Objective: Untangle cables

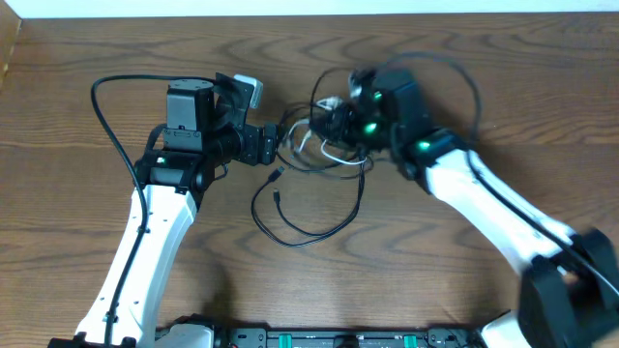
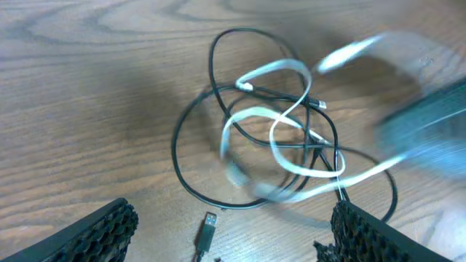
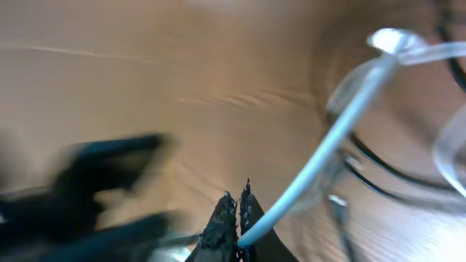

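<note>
A knot of thin black cables (image 1: 311, 235) and one white cable (image 1: 332, 151) lies mid-table. My right gripper (image 1: 336, 118) is over the knot's right side, and in the right wrist view it (image 3: 237, 198) is shut on the white cable (image 3: 328, 145), which runs up and away from the fingertips. My left gripper (image 1: 278, 145) sits at the knot's left edge. Seen from the left wrist, it (image 2: 233, 216) is open, with a black USB plug (image 2: 207, 225) on the wood between its fingers (image 2: 109, 229). The white cable (image 2: 280, 149) loops through black cables (image 2: 178, 156) ahead, partly blurred.
A long black cable loop (image 1: 271, 217) trails toward the table's front from the knot. The right arm's thick black cable (image 1: 464, 77) arcs at the back right, the left arm's (image 1: 106, 116) at the back left. Bare wooden table (image 1: 77, 58) surrounds the knot.
</note>
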You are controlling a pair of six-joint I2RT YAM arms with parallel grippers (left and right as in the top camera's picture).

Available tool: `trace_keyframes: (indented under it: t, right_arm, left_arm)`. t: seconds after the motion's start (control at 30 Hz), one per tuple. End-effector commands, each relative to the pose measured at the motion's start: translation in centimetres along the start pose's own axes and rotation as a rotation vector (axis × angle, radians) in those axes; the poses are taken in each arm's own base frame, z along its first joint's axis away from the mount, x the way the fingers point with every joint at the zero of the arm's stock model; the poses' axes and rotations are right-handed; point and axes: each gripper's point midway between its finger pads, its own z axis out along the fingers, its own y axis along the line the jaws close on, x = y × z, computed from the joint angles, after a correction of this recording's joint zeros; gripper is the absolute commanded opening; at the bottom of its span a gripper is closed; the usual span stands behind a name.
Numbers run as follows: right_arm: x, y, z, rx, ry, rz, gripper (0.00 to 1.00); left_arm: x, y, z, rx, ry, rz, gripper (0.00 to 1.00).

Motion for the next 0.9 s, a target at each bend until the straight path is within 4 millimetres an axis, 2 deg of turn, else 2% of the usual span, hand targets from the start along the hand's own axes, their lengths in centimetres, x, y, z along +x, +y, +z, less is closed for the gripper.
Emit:
trace_keyframes:
  t: [0.0,0.07,0.2,0.23,0.27,0.4,0.53,0.6,0.73,0.87]
  right_arm:
    - [-2.6,5.2,-4.6,-0.128,-0.102,-0.11,0.01]
    - [-4.3,7.1,-7.7,-0.166,-0.185,-0.146,0.01]
    - [-6.9,8.6,-12.9,-0.182,-0.328,-0.179,0.01]
    - [-8.0,9.2,-15.3,-0.19,-0.389,-0.187,0.01]
    - [-8.3,9.4,-16.1,-0.194,-0.41,-0.188,0.01]
    - [-10.3,11.7,-21.5,-0.256,-0.561,-0.223,0.01]
    - [-11.4,12.5,-24.5,-0.281,-0.649,-0.243,0.01]
    - [-11.7,12.1,-25.1,-0.27,-0.659,-0.238,0.01]
    - [-11.5,11.2,-24.4,-0.246,-0.631,-0.201,0.01]
    - [-10.9,11.6,-23.8,-0.259,-0.604,-0.206,0.01]
  left_arm:
    - [-0.1,0.2,0.0,-0.007,0.004,0.002,0.86]
    - [0.0,0.2,0.0,-0.006,0.005,0.001,0.86]
    - [0.0,0.2,0.0,-0.006,0.005,0.001,0.86]
    - [0.0,0.2,0.0,-0.006,0.005,0.001,0.86]
    - [0.0,0.2,0.0,-0.006,0.005,0.001,0.86]
    - [0.0,0.2,0.0,-0.006,0.005,0.001,0.86]
    - [0.0,0.2,0.0,-0.005,0.006,0.001,0.86]
    - [0.1,-0.1,0.0,0.007,0.009,-0.001,0.89]
    - [-0.1,-1.7,-0.1,0.104,0.0,0.0,0.95]
    - [-0.6,-3.5,0.0,0.21,-0.021,0.01,0.95]
